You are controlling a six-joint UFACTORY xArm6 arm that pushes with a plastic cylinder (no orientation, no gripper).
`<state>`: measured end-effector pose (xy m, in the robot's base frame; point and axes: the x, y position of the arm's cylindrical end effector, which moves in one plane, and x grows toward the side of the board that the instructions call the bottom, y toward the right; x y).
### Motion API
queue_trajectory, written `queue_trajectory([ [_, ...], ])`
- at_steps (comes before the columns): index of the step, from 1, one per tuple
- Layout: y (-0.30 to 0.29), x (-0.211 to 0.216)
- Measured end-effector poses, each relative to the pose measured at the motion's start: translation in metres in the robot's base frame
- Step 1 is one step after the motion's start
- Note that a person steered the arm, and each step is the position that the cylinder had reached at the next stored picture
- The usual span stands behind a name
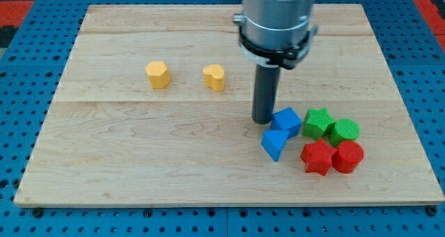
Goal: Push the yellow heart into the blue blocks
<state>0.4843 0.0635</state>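
Red blocks lie nearest on the counter, beside the blue pair; the heart is not yet approached.

My tip stands just left of the blue cube, above the blue wedge. There are no fingers, only a bare rod holding nothing. The yellow heart, probably the right-hand yellow block, sits well apart up-left. Next: circle to its far left side and push right and down.

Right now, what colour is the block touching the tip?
Blue: the cube sits against my tip, on its right in the camera view.
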Motion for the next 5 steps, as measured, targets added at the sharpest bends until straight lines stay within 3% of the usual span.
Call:
queue_trajectory([
  [2, -0.165, -0.061],
  [3, -0.152, -0.104],
  [4, -0.077, -0.113],
  [5, -0.055, -0.078],
])
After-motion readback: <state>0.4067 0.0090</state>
